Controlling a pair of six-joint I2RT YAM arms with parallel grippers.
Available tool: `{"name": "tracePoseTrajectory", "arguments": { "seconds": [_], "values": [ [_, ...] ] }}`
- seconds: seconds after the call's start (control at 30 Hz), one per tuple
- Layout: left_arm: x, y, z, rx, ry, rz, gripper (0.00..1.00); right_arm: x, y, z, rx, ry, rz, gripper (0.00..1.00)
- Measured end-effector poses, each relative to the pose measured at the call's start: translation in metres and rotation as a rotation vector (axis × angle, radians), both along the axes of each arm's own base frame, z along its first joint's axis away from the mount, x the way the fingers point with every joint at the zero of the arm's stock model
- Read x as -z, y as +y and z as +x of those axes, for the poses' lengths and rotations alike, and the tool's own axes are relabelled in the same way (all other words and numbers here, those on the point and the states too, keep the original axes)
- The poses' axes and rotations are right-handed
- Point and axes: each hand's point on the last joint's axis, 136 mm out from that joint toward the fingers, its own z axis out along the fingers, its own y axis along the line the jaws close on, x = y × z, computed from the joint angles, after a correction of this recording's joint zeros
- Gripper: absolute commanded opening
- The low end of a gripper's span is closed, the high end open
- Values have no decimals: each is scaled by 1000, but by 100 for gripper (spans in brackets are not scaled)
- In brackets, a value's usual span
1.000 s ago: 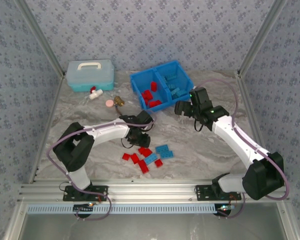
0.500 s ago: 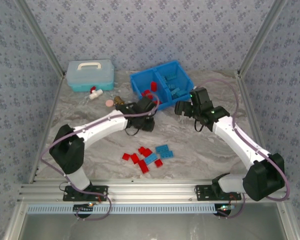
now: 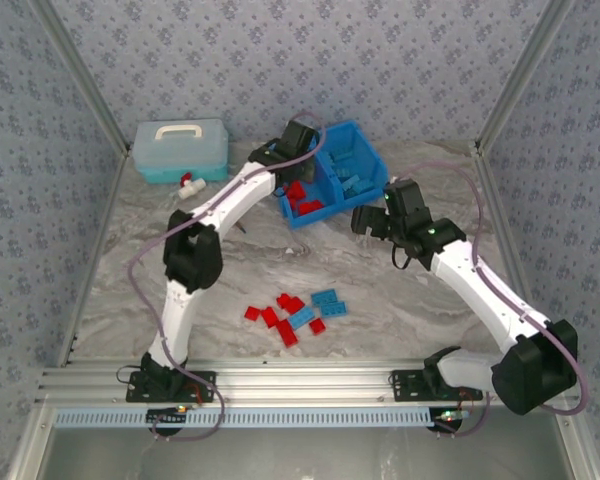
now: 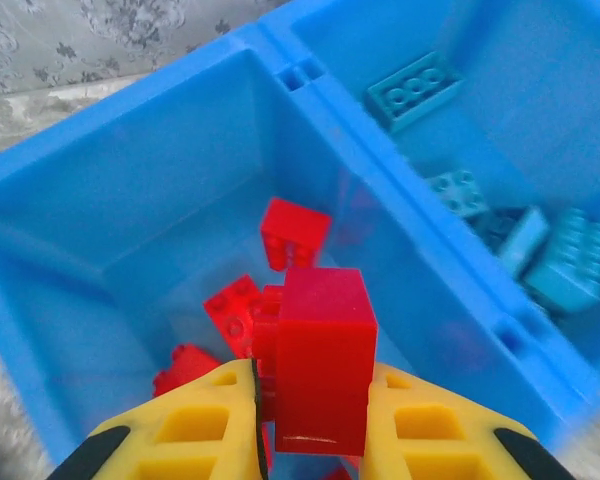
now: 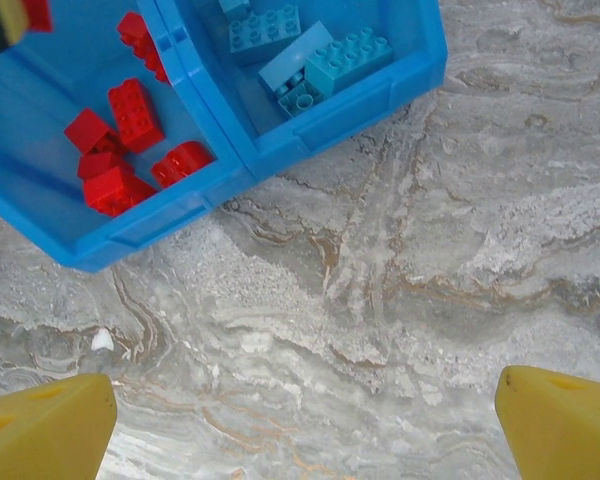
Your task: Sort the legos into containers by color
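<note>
Your left jaws are clamped on a bright red studded plastic brick (image 4: 320, 350), holding it above the left compartment (image 4: 130, 230) of the bright blue open-top plastic bin (image 5: 350, 105). Other red bricks (image 4: 295, 232) lie in that compartment, and light blue bricks (image 4: 570, 265) lie in the right compartment (image 4: 540, 110). Your right jaws stand wide open and hold nothing, over the grey marbled worktop (image 5: 400, 300) beside the bin. A loose pile of red and light blue bricks (image 3: 292, 312) sits well apart from the bin.

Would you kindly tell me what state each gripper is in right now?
Left gripper: shut on a red lego.
Right gripper: open, holding nothing.
</note>
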Motion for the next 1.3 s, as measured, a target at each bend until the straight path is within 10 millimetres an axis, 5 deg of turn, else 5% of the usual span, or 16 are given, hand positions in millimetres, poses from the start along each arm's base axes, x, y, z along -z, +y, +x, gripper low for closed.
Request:
{"name": "tracePoseTrajectory", "arguments": {
  "seconds": [0.2,0.47,0.63,0.8,0.93,1.03,1.13,1.3],
  "values": [
    [28,-4,28,-6,56,16,41,8,-3,-11,3,30,-7,100],
    [12,-6,16,27,84,-10,48,22,-3,-19,-8,65,-21,100],
    [-37,4,-12,49,60,-42,50,43,15,-35,-80,126,-25,100],
    [-109,33,-70,78,-54,-101,56,71,65,-65,-233,216,-48,100],
    [-143,61,-119,106,-150,-141,73,100,100,-90,-332,293,-90,100],
    [-133,76,-145,138,-157,-141,85,124,114,-99,-373,338,-134,100],
    [-99,85,-166,166,-99,-113,97,147,121,-104,-403,386,-194,100],
    [-45,99,-193,173,20,-64,99,169,137,-106,-447,416,-235,92]
  ]
}}
